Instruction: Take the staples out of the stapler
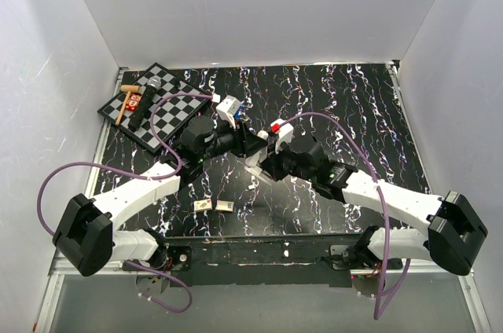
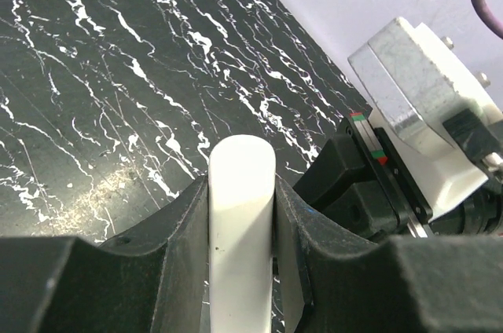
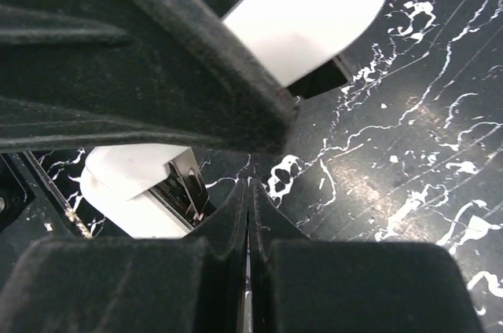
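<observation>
Marbled desk (image 1: 354, 105): your left claw (image 2: 241, 192) gripped white stapler (image 2: 241, 164); right claw (image 3: 249, 192) was shut. Staples likely light, brittle; pinch sides.

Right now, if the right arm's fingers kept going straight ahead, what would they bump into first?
Probably the left arm's black finger, which crosses just ahead of the right fingers while clamping the white stapler. Depth is unclear, so they might pass under it.
</observation>
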Controlling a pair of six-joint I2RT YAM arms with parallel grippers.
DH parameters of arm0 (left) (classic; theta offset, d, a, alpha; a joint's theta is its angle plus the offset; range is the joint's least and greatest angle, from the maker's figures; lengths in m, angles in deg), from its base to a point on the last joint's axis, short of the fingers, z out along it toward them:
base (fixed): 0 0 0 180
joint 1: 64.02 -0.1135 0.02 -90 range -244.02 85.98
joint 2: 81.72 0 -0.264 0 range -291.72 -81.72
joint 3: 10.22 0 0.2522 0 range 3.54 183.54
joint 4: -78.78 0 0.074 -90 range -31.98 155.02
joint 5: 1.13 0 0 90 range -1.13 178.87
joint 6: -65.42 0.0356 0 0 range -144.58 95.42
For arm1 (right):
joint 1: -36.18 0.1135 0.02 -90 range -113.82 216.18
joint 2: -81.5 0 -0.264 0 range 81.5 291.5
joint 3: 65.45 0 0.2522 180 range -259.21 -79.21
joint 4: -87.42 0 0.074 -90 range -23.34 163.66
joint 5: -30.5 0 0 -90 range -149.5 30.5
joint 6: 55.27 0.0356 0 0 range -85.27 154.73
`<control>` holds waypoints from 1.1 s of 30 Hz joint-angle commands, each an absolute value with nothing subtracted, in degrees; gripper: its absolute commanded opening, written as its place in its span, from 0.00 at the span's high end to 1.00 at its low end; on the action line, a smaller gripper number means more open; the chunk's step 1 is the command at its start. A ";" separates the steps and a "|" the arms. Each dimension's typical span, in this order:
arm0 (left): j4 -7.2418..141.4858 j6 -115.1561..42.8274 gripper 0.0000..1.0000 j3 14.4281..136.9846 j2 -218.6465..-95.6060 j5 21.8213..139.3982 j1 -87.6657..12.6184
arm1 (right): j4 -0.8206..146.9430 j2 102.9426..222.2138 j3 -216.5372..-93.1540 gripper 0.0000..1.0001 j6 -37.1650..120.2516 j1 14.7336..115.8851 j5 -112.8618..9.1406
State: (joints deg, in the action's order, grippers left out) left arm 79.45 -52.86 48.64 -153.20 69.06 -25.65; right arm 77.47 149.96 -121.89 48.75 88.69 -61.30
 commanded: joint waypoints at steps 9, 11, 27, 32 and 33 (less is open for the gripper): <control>86.02 -53.68 1.00 48.89 -154.32 77.88 -25.70 | 93.07 155.58 -115.95 0.99 58.19 89.27 -53.27; 86.02 -53.41 1.00 48.71 -154.58 78.76 -25.61 | 94.83 156.81 -115.51 0.99 59.42 89.27 -52.47; 85.76 -52.27 1.00 48.80 -156.52 79.91 -25.26 | 98.09 159.28 -115.60 0.99 61.45 89.27 -50.45; 84.97 -51.74 1.00 48.98 -156.52 78.68 -25.18 | 94.85 158.41 -116.39 0.99 59.52 89.27 -53.60; 84.71 -51.74 1.00 49.15 -156.52 78.41 -25.18 | 94.06 158.23 -116.65 0.99 59.08 89.27 -54.48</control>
State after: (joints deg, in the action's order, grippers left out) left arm 83.15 -52.97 48.11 -156.94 78.26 -25.52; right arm 94.17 160.08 -115.29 60.57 88.72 -52.58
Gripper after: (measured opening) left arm 0.318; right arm 0.022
